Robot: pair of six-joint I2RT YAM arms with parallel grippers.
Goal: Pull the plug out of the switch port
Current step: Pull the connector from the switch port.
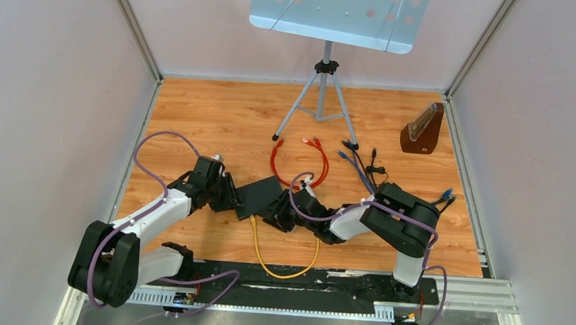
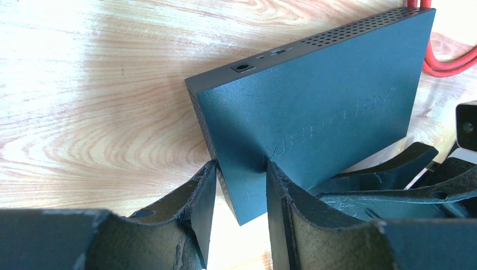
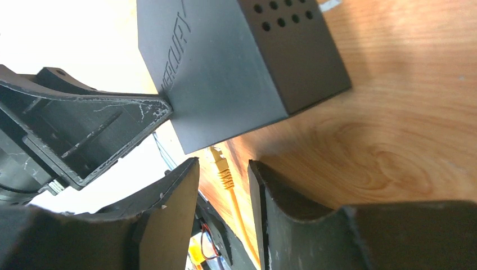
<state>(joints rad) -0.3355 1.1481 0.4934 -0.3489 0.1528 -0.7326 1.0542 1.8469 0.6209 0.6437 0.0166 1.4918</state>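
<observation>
The switch (image 2: 315, 112) is clamped by the left claw (image 2: 241, 171); the open right claw (image 3: 224, 169) must next be closed around the plug (image 3: 219, 160).

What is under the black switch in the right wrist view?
Below the switch a yellow plug shows, with wooden table beyond. Where it enters is hidden by the switch body, so whether it is seated cannot be seen.

Matt black plastic switch (image 2: 315, 112) on smooth wood-grain table (image 2: 84, 112).
</observation>
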